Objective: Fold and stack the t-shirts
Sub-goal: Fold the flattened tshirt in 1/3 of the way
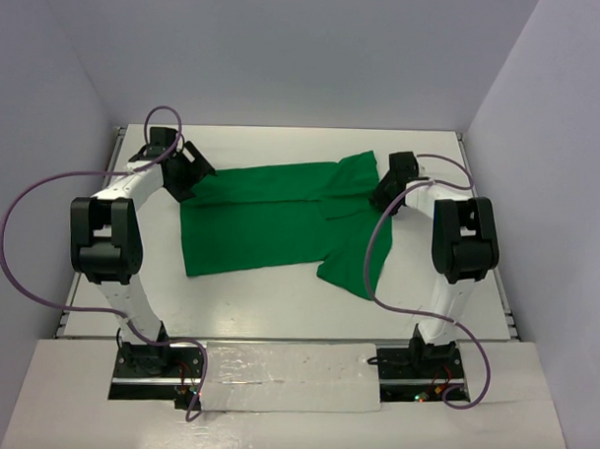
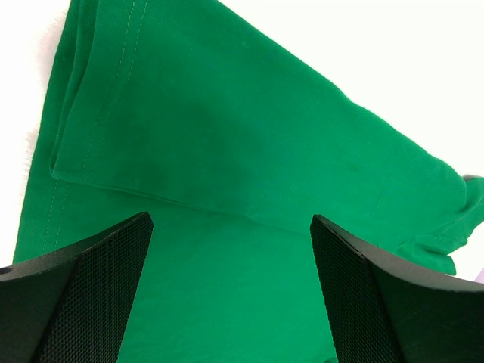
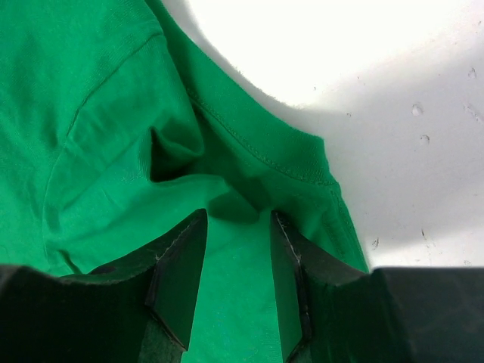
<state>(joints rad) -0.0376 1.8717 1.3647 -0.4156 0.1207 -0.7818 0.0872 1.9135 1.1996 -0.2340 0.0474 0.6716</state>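
A bright green t-shirt (image 1: pixel 261 223) lies spread across the middle of the white table (image 1: pixel 277 307), partly folded, with one sleeve toward the right front. My left gripper (image 1: pixel 188 176) hangs over the shirt's far left corner. In the left wrist view its jaws stand wide apart (image 2: pixel 231 227) above flat cloth, and a folded hem edge (image 2: pixel 98 113) lies just ahead. My right gripper (image 1: pixel 388 193) is low over the shirt's right end by the collar (image 3: pixel 261 151). Its fingers (image 3: pixel 238 215) stand partly apart with green cloth showing between them and a raised wrinkle at the tips.
Grey walls close in the table on the left, the back and the right. A white sheet (image 1: pixel 285 377) covers the near edge between the two arm bases. Purple cables (image 1: pixel 25 205) loop out from both arms.
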